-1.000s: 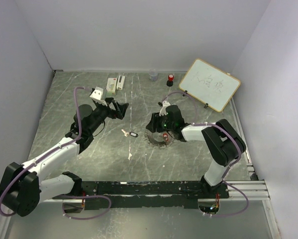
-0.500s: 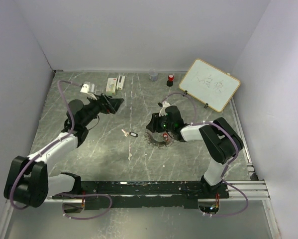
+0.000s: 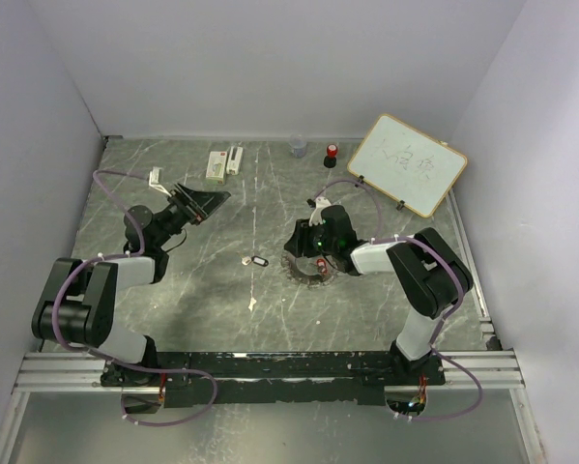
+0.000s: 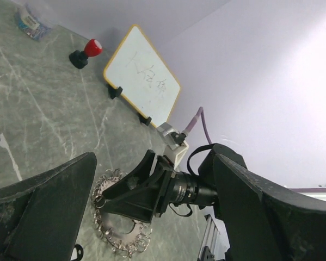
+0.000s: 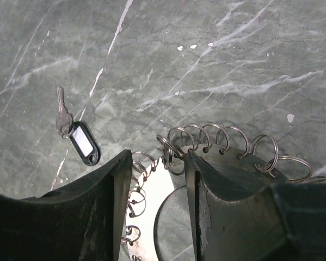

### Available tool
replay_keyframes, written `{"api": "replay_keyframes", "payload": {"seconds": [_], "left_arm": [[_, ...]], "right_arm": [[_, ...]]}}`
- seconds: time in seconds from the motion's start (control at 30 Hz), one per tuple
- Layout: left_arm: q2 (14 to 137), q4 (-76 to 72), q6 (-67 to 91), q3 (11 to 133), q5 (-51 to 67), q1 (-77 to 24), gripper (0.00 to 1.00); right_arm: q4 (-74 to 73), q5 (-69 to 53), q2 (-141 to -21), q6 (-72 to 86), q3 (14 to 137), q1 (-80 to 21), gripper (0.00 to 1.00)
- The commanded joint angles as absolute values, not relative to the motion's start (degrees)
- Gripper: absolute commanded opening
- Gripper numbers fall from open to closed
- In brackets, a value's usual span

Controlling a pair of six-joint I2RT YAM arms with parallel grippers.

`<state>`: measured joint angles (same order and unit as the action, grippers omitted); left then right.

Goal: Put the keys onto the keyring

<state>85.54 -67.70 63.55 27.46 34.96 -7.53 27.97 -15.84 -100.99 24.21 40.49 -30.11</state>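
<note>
Right gripper (image 5: pixel 157 157) sits low over the counter (image 3: pixel 299 324), its jaws part-way apart and straddling the looped edge of the keyring (image 3: pixel 299 274). Whether they pinch it cannot be told. Left gripper (image 3: pixel 200 200) is spread wide above the counter's left side, well apart from the ring. The black-tagged key (image 5: pixel 78 136) lies loose just left of the ring, not touching it. The red-headed key (image 3: pixel 321 263) lies at the ring, under the right arm.

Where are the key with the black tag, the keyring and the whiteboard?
key with the black tag (image 5: pixel 84 142): right wrist view, on its black tag.
keyring (image 3: pixel 302 275): top view, on its near toothed edge.
whiteboard (image 3: pixel 407 164): top view, middle of its white face.
</note>
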Motion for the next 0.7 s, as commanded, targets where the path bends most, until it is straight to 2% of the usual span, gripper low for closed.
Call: {"api": "replay_keyframes", "payload": {"seconds": [0.0, 0.17, 0.2, 0.27, 0.4, 0.67], "left_arm": [[85.28, -75.35, 66.45, 27.28, 37.09, -6.69, 1.0], [85.19, -74.61, 65.99, 27.1, 37.0, -6.18, 1.0], [85.32, -74.93, 66.26, 27.01, 37.11, -6.01, 0.99], [85.8, -75.57, 66.59, 27.07, 37.47, -5.74, 0.99], [86.63, -76.69, 67.19, 26.77, 37.93, -5.33, 1.0], [85.16, -73.47, 62.36, 26.8, 38.73, -4.83, 1.0]], "right_arm": [[26.19, -14.86, -101.85, 23.99, 41.37, -30.23, 0.44], [25.86, -15.18, -102.37, 23.94, 41.95, -30.23, 0.42], [25.78, -15.2, -102.43, 23.93, 42.06, -30.23, 0.38], [25.68, -15.41, -102.75, 23.91, 42.29, -30.28, 0.2], [25.86, -15.91, -103.16, 24.03, 42.6, -30.23, 0.0], [30.74, -12.0, -92.75, 21.07, 37.11, -30.23, 0.0]]}}
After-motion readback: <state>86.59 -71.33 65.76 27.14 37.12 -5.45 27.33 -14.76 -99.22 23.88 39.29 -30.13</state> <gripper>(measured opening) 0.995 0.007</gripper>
